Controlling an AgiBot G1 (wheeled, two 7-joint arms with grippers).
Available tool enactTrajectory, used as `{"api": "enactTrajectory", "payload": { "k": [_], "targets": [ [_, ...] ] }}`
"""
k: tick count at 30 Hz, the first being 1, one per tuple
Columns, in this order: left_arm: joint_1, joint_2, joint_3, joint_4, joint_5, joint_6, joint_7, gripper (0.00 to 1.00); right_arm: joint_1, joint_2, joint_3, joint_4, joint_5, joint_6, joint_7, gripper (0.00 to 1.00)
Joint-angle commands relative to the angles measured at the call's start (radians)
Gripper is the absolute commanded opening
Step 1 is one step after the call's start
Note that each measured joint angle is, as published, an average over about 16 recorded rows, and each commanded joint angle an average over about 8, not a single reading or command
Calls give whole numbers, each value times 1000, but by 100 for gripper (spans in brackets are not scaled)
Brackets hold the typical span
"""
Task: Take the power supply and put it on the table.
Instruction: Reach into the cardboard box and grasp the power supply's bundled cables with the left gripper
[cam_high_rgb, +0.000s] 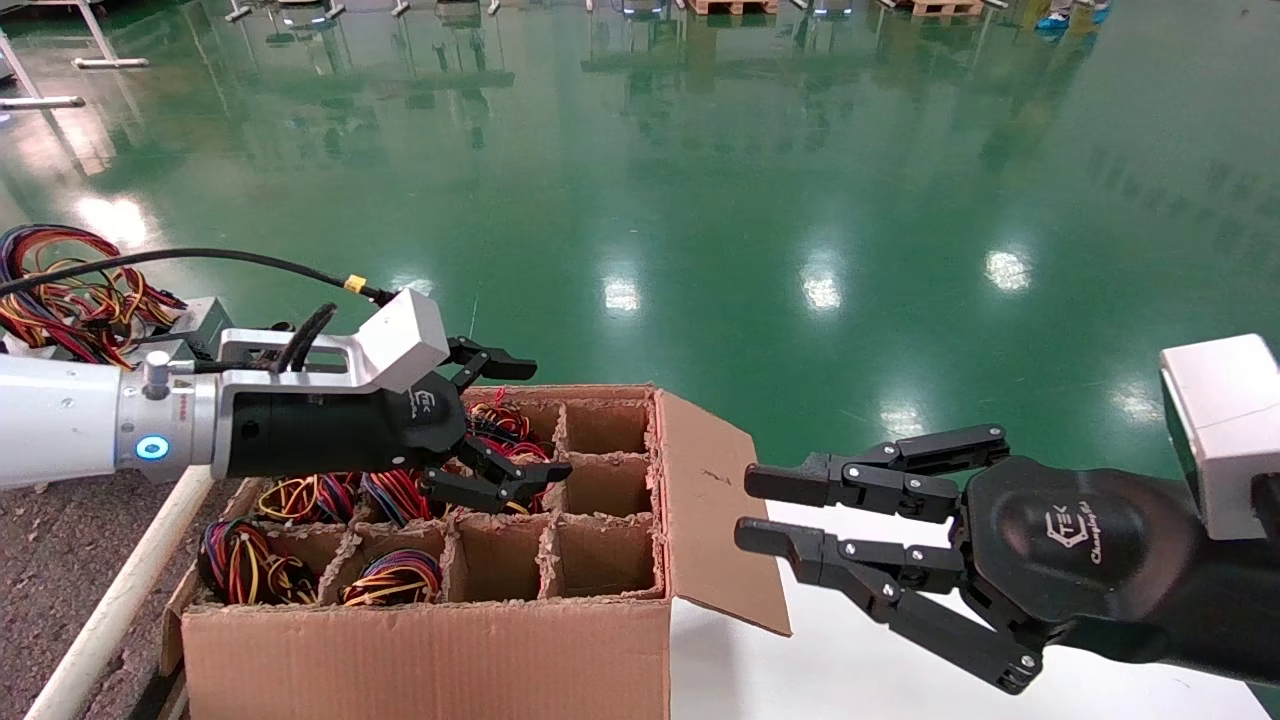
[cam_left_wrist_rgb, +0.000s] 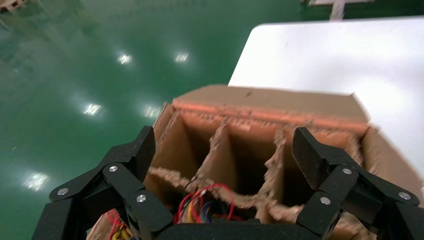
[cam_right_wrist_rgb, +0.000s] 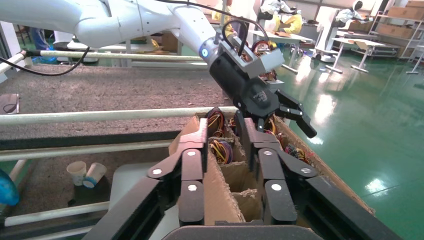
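Spread left pincer (cam_high_rgb: 515, 420) above carton (cam_high_rgb: 430, 640) rim

The left arm (cam_high_rgb: 60, 420) is white with a glowing blue ring, a silver collar and black cables. Both grippers, left gripper (cam_high_rgb: 520, 420) and right gripper (cam_high_rgb: 770, 510), are black with silver screws, white camera blocks and a white logo, perhaps lettering.

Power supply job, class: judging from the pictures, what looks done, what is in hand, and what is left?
Done: some power supplies are already out of the box. In hand: the left pincer hangs open and empty over the wire-filled cells of the cardboard box. The right pincer waits open beside the box flap, over the white tabletop. Left: grasp a power supply, lift it, and set it on the speckled table.
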Motion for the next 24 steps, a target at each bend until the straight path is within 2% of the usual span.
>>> {"api": "enactTrajectory", "payload": {
  "k": [1, 13, 20, 21, 22, 24],
  "targets": [
    [-14, 10, 5, 27, 12, -3, 15, 100, 0, 0, 0, 0, 0, 0, 0, 100],
    [-66, 82, 23, 230, 55, -57, 58, 100, 0, 0, 0, 0, 0, 0, 0, 100],
    [-80, 122, 41, 326, 87, -85, 124, 100, 0, 0, 0, 0, 0, 0, 0, 100],
    [-81, 127, 42, 338, 90, -90, 134, 96, 0, 0, 0, 0, 0, 0, 0, 100],
    [-82, 130, 43, 350, 91, -94, 143, 88, 0, 0, 0, 0, 0, 0, 0, 100],
    [-84, 137, 44, 374, 94, -100, 161, 63, 0, 0, 0, 0, 0, 0, 0, 100]
  ]
}}
